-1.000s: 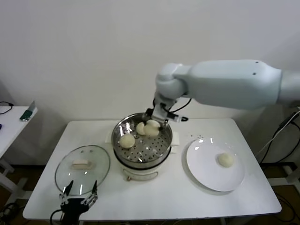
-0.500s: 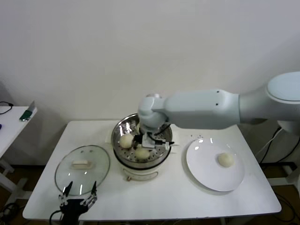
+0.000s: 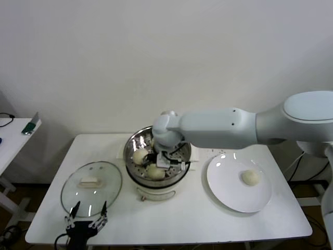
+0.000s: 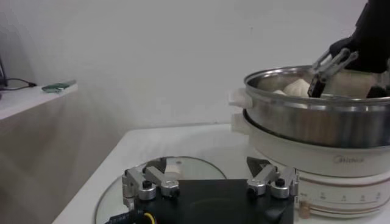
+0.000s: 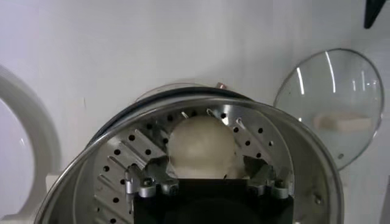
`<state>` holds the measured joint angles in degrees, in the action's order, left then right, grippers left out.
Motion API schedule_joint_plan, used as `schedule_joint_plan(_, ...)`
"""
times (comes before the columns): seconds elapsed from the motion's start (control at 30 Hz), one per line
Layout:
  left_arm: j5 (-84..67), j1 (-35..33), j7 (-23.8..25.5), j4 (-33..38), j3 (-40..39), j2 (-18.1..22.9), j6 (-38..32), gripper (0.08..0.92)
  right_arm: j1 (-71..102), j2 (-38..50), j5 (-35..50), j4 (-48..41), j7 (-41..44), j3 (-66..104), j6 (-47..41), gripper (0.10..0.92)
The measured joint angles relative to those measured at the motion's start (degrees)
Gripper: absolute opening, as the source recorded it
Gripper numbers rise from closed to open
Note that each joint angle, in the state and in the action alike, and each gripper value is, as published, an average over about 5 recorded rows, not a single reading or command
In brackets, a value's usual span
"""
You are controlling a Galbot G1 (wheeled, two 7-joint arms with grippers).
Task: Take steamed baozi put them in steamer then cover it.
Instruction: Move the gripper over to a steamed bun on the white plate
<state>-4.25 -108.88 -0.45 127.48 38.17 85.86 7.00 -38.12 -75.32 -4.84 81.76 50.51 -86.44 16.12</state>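
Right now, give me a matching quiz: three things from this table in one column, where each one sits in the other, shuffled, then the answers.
Things:
1. glass lid
2. lone baozi
3. right gripper

Places:
A. on the white plate
B. inside the steamer, around a baozi
C. flat on the table, left of the steamer

Pairs: 1-C, 2-A, 3-B

The right arm (image 3: 218, 127) hides the steamer's (image 3: 136, 143) back rim, and the right gripper's (image 3: 162, 159) fingertips are hidden too.
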Motion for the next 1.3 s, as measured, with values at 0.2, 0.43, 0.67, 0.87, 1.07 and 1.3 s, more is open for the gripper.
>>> schedule_joint_plan(0.2, 0.19, 0.11, 0.00, 0.00, -0.02, -0.06, 0.00, 0.823, -5.70, 4.07, 7.77, -0.88, 3.85, -1.16, -0.56, 0.823)
schedule_joint_plan(0.43, 0.10, 0.35, 0.02, 0.01, 0.05, -0.46, 0.01, 0.823, -13.70, 13.61, 20.10, -2.72, 8.11, -7.81, -6.41, 0.823)
schedule_joint_plan(0.67, -0.13, 0.94, 0.21, 0.01, -0.01, -0.51, 0.36, 0.823, -14.95, 25.77, 25.74, -4.85, 8.84, -13.70, -15.13, 0.823)
schedule_joint_plan(0.87, -0.14, 1.16, 0.28, 0.01, -0.16, -0.20, 0.65, 0.823, -8.50, 34.01, 25.55, -6.67, 8.28, -11.96, -20.92, 0.823)
schedule_joint_plan(1.07, -0.11, 1.09, 0.28, 0.01, -0.01, 0.11, 0.76, 0.823, 0.42, 37.83, 23.24, -9.03, 7.49, -6.25, -24.02, 0.823)
schedule_joint_plan(1.3, 0.12, 0.62, 0.20, -0.10, -0.08, 0.61, 0.65, 0.823, 9.87, 38.69, 19.89, -13.34, 7.19, 0.79, -25.21, 0.823)
